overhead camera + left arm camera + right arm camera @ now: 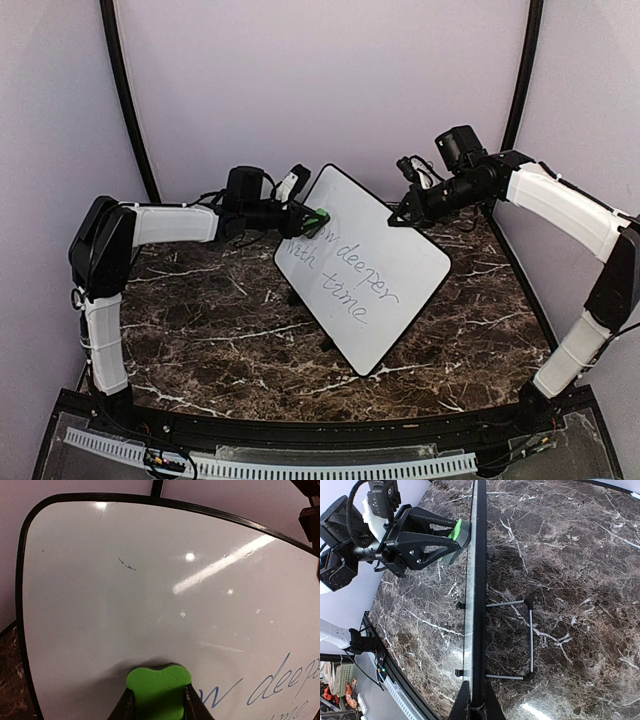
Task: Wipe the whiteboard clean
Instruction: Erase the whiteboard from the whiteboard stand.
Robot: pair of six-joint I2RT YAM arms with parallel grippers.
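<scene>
The whiteboard [370,275] stands tilted on the table, with blue handwriting [345,270] across its lower half. Its upper part is wiped white apart from a small dark mark [127,564]. My left gripper [308,220] is shut on a green eraser [319,216], whose front presses against the board's face [150,580] just left of the writing [280,680]. In the left wrist view the eraser [157,687] sits between the fingers [126,705]. My right gripper [402,212] is shut on the board's upper right edge. The right wrist view shows that edge [479,580] running away from the gripper [477,702].
The dark marble tabletop [220,330] surrounds the board. A wire stand [530,635] props the board from behind. Purple walls and black poles [125,90] close in the back and sides. The left arm [415,540] with the eraser [457,530] lies in front of the board.
</scene>
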